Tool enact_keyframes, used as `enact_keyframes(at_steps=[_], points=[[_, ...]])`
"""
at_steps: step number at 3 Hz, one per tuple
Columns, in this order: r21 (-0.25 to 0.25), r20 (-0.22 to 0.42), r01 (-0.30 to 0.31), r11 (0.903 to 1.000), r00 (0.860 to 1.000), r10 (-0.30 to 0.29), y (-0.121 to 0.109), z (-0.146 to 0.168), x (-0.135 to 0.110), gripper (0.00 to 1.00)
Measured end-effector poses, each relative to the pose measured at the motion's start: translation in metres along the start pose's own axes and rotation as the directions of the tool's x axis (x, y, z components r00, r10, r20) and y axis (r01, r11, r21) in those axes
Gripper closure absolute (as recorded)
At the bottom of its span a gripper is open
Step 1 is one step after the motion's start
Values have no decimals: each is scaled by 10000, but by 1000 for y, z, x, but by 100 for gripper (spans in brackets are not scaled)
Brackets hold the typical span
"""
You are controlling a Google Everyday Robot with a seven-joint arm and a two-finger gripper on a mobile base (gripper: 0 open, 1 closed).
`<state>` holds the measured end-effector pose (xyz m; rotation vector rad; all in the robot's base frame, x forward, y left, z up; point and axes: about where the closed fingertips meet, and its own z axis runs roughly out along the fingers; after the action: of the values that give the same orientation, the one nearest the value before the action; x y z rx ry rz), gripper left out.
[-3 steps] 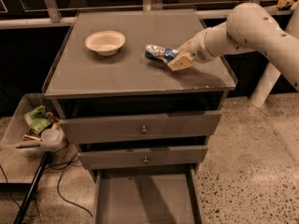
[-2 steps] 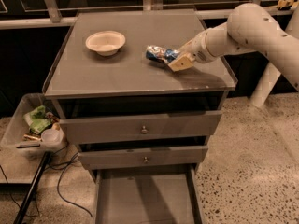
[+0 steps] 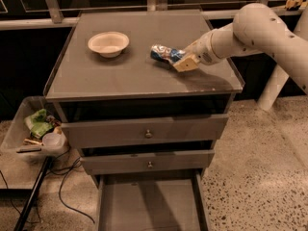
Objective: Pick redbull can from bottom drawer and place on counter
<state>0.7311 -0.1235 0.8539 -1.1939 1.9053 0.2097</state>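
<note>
**Placing step: can at counter level**

Camera view.
- Item: small blue-and-silver metal redbull can (image 3: 163, 54), lying on its side on the flat grey counter (image 3: 120, 81), right of the round white bowl (image 3: 109, 43).
- Claw (image 3: 185, 62): at the can's right end, touching it. You cannot tell whether it is gripping or has let go.
- Wide grey bottom drawer (image 3: 149, 206): pulled out, no can visible inside.
- Step, as judged: placement, nearly done.
- Next you need a lift away without nudging the can.
</note>
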Motion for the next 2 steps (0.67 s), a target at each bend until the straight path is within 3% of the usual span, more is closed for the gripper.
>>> enact_keyframes(at_steps=[1,2], points=[[-1,0,0,10000,10000,0,0,0,0,16],[-1,0,0,10000,10000,0,0,0,0,0]])
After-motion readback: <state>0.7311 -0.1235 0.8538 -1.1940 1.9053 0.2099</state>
